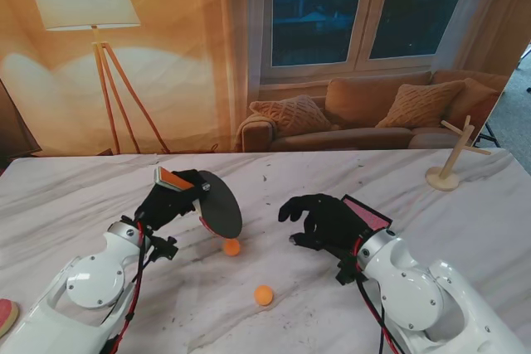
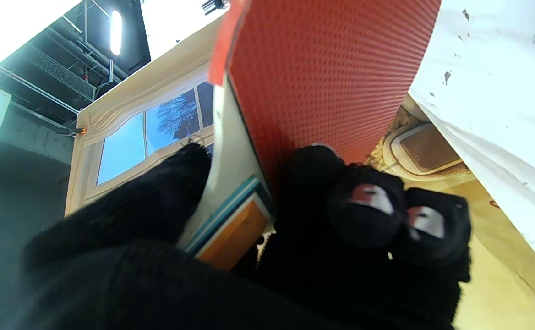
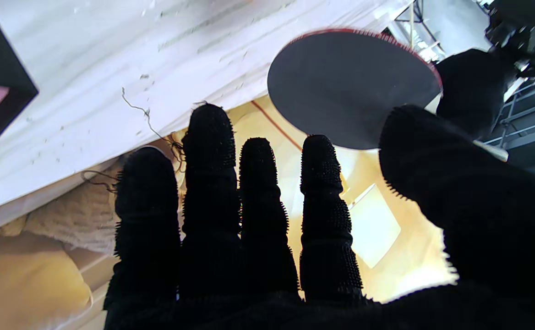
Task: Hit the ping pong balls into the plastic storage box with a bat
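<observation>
Setting: a lab or studio staged as a living room. A printed backdrop (image 1: 249, 55) shows sofa, lamp and window; exposed ceiling trusses (image 2: 43, 73), probably industrial, appear beyond it.

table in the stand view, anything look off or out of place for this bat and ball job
The plastic storage box the balls should go into is the pink-and-black item partly behind the right hand. The left hand holds the bat; two ping pong balls lie loose.
</observation>
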`<state>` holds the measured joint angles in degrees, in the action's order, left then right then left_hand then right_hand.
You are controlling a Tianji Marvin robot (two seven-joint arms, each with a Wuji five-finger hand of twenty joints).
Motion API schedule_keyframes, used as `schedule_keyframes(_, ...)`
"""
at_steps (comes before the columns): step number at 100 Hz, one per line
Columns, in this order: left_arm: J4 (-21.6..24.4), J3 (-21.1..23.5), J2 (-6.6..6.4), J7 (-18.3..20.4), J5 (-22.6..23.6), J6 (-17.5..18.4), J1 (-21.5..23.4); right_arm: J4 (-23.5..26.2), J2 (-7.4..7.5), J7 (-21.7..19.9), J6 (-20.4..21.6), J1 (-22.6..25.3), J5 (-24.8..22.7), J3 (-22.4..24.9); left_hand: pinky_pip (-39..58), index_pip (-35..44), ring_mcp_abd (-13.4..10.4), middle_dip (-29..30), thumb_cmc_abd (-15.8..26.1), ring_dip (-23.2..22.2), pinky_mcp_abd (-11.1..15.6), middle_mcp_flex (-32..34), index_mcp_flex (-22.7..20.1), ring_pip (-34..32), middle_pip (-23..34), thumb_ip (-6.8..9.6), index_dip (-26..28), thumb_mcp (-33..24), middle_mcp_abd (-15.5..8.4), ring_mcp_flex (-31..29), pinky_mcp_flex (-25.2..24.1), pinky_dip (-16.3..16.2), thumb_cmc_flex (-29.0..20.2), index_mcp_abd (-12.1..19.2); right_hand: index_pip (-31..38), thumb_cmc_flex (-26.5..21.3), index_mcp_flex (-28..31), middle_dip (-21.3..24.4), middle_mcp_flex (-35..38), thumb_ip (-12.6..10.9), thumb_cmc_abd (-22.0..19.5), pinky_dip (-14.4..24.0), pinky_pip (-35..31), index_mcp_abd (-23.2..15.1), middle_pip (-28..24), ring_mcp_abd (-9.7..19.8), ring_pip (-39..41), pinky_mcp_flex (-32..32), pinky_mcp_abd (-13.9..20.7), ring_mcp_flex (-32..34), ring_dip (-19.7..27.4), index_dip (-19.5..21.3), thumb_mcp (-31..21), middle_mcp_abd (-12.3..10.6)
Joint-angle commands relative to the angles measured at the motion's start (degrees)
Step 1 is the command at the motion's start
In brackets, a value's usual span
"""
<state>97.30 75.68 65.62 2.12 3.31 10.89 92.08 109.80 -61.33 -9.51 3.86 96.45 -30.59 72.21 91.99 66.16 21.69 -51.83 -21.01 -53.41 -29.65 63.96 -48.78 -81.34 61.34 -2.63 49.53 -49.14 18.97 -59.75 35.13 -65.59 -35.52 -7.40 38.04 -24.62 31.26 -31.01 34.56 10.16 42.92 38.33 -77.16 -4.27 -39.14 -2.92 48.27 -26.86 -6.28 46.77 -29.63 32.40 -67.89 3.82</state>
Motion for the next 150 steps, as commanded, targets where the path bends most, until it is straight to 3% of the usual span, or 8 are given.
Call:
schedule_keyframes(1, 0.6, 0.4, -0.02, 0.1, 0.3, 0.3, 0.6, -0.2, 0.00, -1.6, -0.1, 0.9, 0.5, -1.1, 2.7, 3.9, 0.2, -0.8, 2.8, 0.4, 5.9, 0.6, -2.2, -2.2, -0.4, 0.86, 1.4, -0.4, -2.2, -2.5, 0.0, 3.0, -0.8, -2.0, 0.2, 2.7, 2.0, -0.7, 1.0, -2.1, -1.6, -0.3, -0.6, 0.4, -0.1, 0.6, 0.0, -0.4, 0.8, 1.8, 0.2, -0.1, 1.0, -0.1)
schedule_keyframes(20, 0.9, 1.2, 0.18, -1.1, 0.8, 0.6, 1.4, -1.7, 0.39, -3.6, -0.8, 0.7, 2.1, -3.5, 2.4, 3.7, 0.4, -0.7, 2.7, 0.4, 5.9, 0.5, -2.1, -1.7, -0.5, 0.76, 1.2, -0.4, -2.3, -2.2, -0.4, 3.1, -1.0, -2.0, 0.6, 4.5, 4.0, 0.3, -0.4, -2.3, -3.0, -1.5, 0.9, -0.6, 1.8, 0.0, -4.0, 2.8, -0.2, -1.7, 1.9, -0.1, 2.2, -0.2)
schedule_keyframes(41, 1.1, 1.6, 0.32, -2.0, 1.1, 0.8, 2.2, -3.9, 0.89, -5.7, -0.4, -0.3, 3.2, -5.9, 2.2, 3.7, 0.5, -0.6, 2.6, 0.4, 5.8, 0.4, -2.1, -1.4, -0.7, 0.67, 1.1, -0.3, -2.3, -2.0, -0.5, 3.2, -1.1, -1.9, 0.4, 5.3, 7.8, 3.4, -6.3, -2.6, -3.3, -0.8, 2.7, -5.1, 7.4, 0.6, -10.9, 6.6, -0.4, -8.0, 3.8, 0.1, 3.5, -2.0)
schedule_keyframes(68, 1.6, 2.3, 0.49, -3.1, 1.6, 1.3, 3.1, -7.4, 1.33, -7.1, 1.2, -2.6, 2.9, -8.7, 2.1, 3.6, 0.6, -0.5, 2.6, 0.4, 5.8, 0.4, -2.1, -1.3, -0.8, 0.64, 1.1, -0.3, -2.3, -1.9, -0.6, 3.2, -1.2, -2.0, -3.8, 4.3, 4.7, 4.3, -9.2, -2.4, -1.8, 4.1, -2.2, -8.2, 6.6, 2.1, -0.4, 4.1, 2.3, -6.2, -2.4, -2.0, 2.0, -2.1)
schedule_keyframes(95, 1.8, 2.7, 0.52, -3.5, 1.9, 1.7, 3.6, -10.2, 1.91, -8.1, 5.2, -4.0, 0.8, -10.2, 2.1, 3.6, 0.6, -0.5, 2.6, 0.3, 5.8, 0.5, -2.1, -1.3, -0.9, 0.63, 1.1, -0.3, -2.4, -1.9, -0.6, 3.2, -1.2, -2.0, -4.7, 3.0, -2.3, 0.9, -12.0, -1.5, 2.0, 6.1, -5.4, -9.4, 2.5, 4.7, 8.4, 2.7, 4.6, -6.5, -6.8, -2.9, -0.6, -1.9)
schedule_keyframes(117, 2.0, 2.8, 0.55, -3.7, 2.1, 1.8, 4.0, -11.1, 2.24, -8.8, 7.5, -4.3, 0.5, -10.8, 2.0, 3.6, 0.6, -0.5, 2.6, 0.3, 5.8, 0.5, -2.1, -1.2, -0.9, 0.64, 1.0, -0.3, -2.4, -1.9, -0.6, 3.2, -1.1, -1.9, -3.7, 3.6, -3.4, -2.1, -12.4, -1.2, 2.9, 7.3, -7.2, -9.5, -0.3, 6.1, 12.9, 1.7, 5.4, -5.8, -8.9, -2.7, -0.8, -1.4)
schedule_keyframes(135, 2.1, 3.1, 0.54, -3.8, 2.3, 2.0, 4.2, -11.4, 2.51, -9.8, 8.6, -4.8, 0.9, -11.6, 2.0, 3.5, 0.6, -0.5, 2.6, 0.2, 5.8, 0.5, -2.2, -1.2, -0.9, 0.65, 0.9, -0.4, -2.4, -1.9, -0.6, 3.2, -1.2, -1.9, -4.4, 3.9, -6.0, -4.9, -11.5, -1.0, 3.5, 8.1, -8.8, -8.1, -2.8, 7.7, 15.8, 0.7, 6.2, -4.9, -10.1, -3.0, -0.9, -1.5)
schedule_keyframes(150, 2.1, 3.2, 0.55, -4.0, 2.4, 2.2, 4.4, -11.7, 2.07, -8.4, 5.7, -5.5, 0.8, -13.4, 2.0, 3.5, 0.6, -0.5, 2.7, 0.2, 5.8, 0.5, -2.3, -1.2, -0.9, 0.65, 0.9, -0.4, -2.4, -1.9, -0.6, 3.2, -1.1, -1.9, -5.0, 4.0, -10.2, -9.2, -11.7, -1.0, 3.3, 8.9, -10.7, -4.2, -7.0, 8.9, 20.8, 0.2, 6.4, -4.2, -12.2, -3.3, -0.7, -0.8)
